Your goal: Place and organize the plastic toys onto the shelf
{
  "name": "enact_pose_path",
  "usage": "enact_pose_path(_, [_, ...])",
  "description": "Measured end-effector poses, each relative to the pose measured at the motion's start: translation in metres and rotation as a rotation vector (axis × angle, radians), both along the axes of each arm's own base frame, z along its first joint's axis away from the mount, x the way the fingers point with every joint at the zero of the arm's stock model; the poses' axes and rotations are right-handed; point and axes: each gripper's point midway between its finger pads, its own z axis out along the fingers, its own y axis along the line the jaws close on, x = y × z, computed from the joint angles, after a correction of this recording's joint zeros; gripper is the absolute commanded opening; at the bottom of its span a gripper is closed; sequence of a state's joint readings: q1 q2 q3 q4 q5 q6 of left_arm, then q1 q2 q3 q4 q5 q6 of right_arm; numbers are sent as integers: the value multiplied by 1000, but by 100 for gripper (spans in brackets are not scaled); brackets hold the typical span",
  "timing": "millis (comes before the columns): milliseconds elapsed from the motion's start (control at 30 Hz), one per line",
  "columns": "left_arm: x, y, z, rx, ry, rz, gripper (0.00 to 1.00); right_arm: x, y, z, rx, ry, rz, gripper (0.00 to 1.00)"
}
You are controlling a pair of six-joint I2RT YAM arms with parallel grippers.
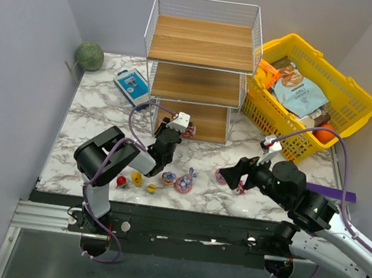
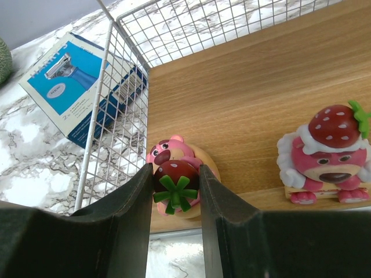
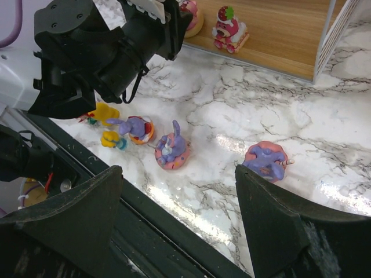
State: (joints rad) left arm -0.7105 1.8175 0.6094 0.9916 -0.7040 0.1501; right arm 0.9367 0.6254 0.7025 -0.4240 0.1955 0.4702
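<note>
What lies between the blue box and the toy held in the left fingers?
The shelf's mesh wall: the box lies outside it on the table, the toy inside. The left wrist view shows this.

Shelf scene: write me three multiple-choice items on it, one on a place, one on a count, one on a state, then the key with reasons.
1. Where is the blue-white box?
A. on the marble table, left of the shelf
B. on the shelf's top board
C. on the shelf's bottom board

2. How many wooden boards has the shelf?
A. two
B. three
C. five

3. What is the left gripper doing?
A. standing open over bare table
B. shut on a pink strawberry toy at the bottom board
C. shut on nothing

Key: 1 A, the box lies flat beside the wire side. 2 B, three boards stack in the top view. 3 B, the toy is pinched on both sides.
</note>
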Motion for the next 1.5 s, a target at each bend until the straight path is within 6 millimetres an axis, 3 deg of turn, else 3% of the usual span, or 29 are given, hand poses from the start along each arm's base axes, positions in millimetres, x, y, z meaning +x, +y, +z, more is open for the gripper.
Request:
enact_pose_path(433, [-1,-2,-5,-2,23,-15,63,-1,-2,0,-1,0,-3,86])
enact_pose_path(633, [-1,-3,0,-12,17,-27,80,0,-3,-2,-9,5,-9,86])
enact_pose_path(900, [-1,-8,34,-56,-44,-62,99,-1,-7,-7,-19,24,-26,86])
enact_pose_path(1200, [-9,-8,78,-136,-106,-96,99,1,-8,-6,-14,26,-45,86])
enact_pose_path(1500, [-38,-5,127,-285,-128,-170,99,8,-4,-11,-48,50,-70,86])
